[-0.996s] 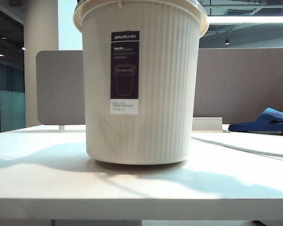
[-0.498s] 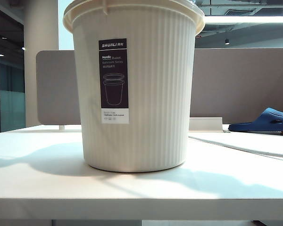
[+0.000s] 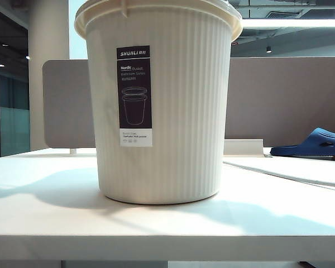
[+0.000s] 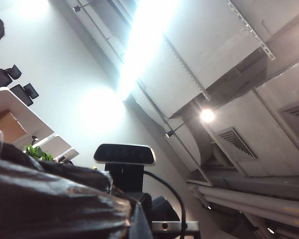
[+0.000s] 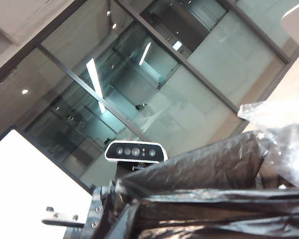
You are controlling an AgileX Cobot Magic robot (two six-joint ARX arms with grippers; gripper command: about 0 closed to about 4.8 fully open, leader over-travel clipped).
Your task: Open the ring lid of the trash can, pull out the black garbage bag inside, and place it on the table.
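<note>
The table (image 3: 44, 212), a wide flat white top with a thick pale front edge, carries the can (image 3: 167, 111), which a second ago hung tilted and lifted off it, and now stands squarely down on it, a little further left. I judge this to mean the bag has come clear of the can, leaving only the setting-down.

The can is cream, ribbed and tapered, with a tall black-and-white label on its front. No pink ring lid shows on its rim from this low angle.

Neither gripper appears beside the can. Each wrist view shows glossy, crinkled bag (image 5: 204, 199) film bunched across its lower part, the fingers hidden. Both grippers read fully clenched, and I judge each to be pinching the bag (image 4: 45, 199), held somewhere off the can.
</note>
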